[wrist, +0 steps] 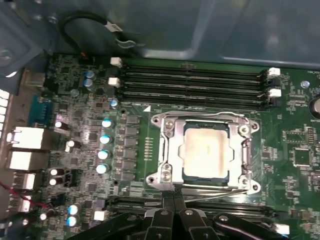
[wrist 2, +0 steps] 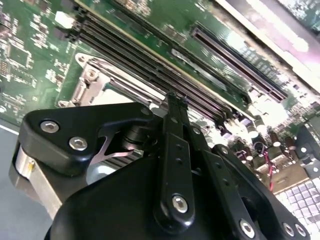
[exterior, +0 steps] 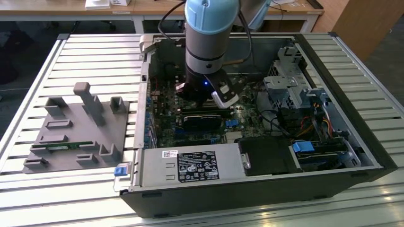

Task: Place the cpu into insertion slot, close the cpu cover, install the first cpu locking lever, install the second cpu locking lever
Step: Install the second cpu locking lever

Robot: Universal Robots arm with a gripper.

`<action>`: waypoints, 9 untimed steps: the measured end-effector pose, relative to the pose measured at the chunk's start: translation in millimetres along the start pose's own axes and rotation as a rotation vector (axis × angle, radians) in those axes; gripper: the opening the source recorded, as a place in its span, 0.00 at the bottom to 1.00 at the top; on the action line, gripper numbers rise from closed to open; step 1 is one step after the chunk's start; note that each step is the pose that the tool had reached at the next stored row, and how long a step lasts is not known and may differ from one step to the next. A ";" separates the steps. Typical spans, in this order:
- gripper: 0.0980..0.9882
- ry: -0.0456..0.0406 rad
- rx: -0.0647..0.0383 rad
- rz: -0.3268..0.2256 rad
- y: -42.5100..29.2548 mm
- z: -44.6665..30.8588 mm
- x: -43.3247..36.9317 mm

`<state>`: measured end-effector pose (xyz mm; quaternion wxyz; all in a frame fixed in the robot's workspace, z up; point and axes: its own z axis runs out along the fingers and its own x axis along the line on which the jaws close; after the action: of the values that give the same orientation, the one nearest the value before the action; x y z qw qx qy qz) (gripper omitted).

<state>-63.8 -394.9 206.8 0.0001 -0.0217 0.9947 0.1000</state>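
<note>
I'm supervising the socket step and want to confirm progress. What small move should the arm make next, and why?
Probably a short sideways push on the lever wire. In the first wrist view the cpu lies in the insertion slot with the cpu cover down over it, and the claw sits at the socket's edge where a thin lever wire runs.

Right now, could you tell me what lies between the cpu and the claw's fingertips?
In the first wrist view, the edge of the cpu cover and a thin metal lever rod lie between the cpu and the claw, whose fingertips meet at the frame's edge.
</note>
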 end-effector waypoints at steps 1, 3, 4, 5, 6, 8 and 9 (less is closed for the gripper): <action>0.03 -0.0002 -0.004 0.000 -0.6 0.1 1.7; 0.03 -0.0006 -0.013 0.000 -1.2 1.0 4.0; 0.03 -0.0009 -0.019 0.000 -1.5 1.6 5.0; 0.03 -0.0011 -0.024 0.000 -1.7 2.3 5.4; 0.03 -0.0013 -0.028 0.000 -1.8 3.2 5.5; 0.03 -0.0016 -0.034 0.000 -2.4 6.1 5.6; 0.03 -0.0017 -0.035 0.000 -2.7 7.5 5.7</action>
<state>-69.5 -396.3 198.9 0.0005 -0.0217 0.9928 0.1174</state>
